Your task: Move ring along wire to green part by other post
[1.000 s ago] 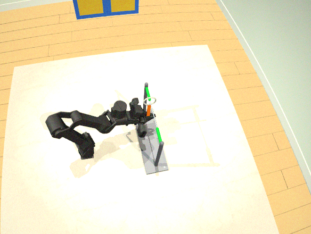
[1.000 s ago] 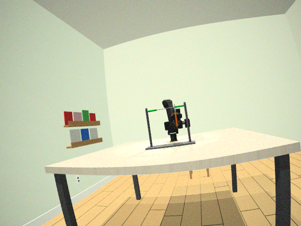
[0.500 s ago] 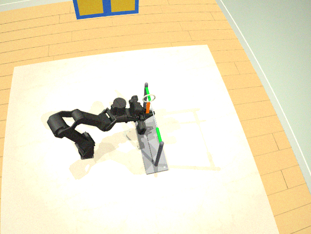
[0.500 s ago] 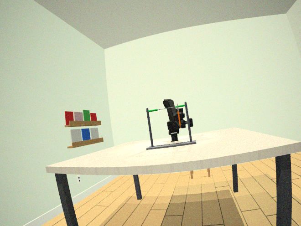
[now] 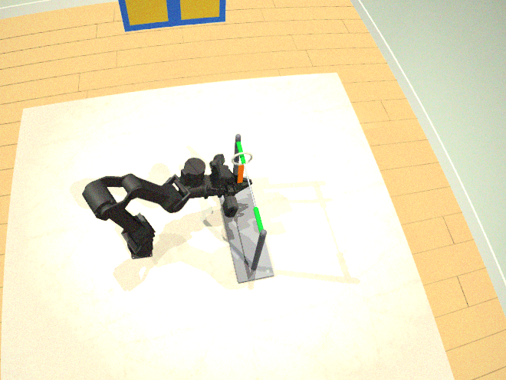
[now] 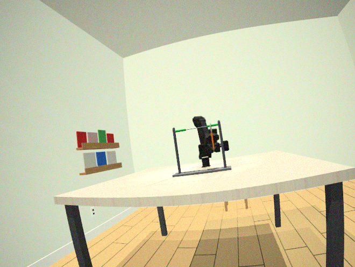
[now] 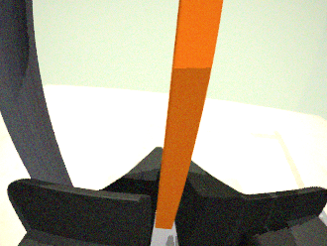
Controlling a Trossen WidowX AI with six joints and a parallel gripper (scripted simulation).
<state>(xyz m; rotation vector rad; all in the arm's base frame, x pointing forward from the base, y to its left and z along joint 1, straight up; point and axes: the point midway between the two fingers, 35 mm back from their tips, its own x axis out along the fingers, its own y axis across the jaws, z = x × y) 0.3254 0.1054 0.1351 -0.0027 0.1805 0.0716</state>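
- Between the dark, blocky fingers of the gripper [image 7: 164, 223] stands the flat orange handle [image 7: 187, 91], a smooth strip clamped near its lower end; the jaws are drawn almost fully together on it
- Up at the handle's top sits the ring [image 5: 241, 158], a thin pale hoop standing roughly upright, with the wire passing through it at the green part [image 5: 241, 152] just beside the far post [image 5: 237, 139]
- Whether the ring touches that green sleeve or floats free of it is probably beyond what the top view can settle
- Judged from this, the ring is at one end of the run; it began at the other
- The next move calls for letting go of the handle and backing away, leaving the ring hanging at the green part by the far post
- Both posts are slim grey rods with rounded caps, rising from a flat grey base plate [image 5: 245, 261] on the pale matt table [image 5: 326, 204]
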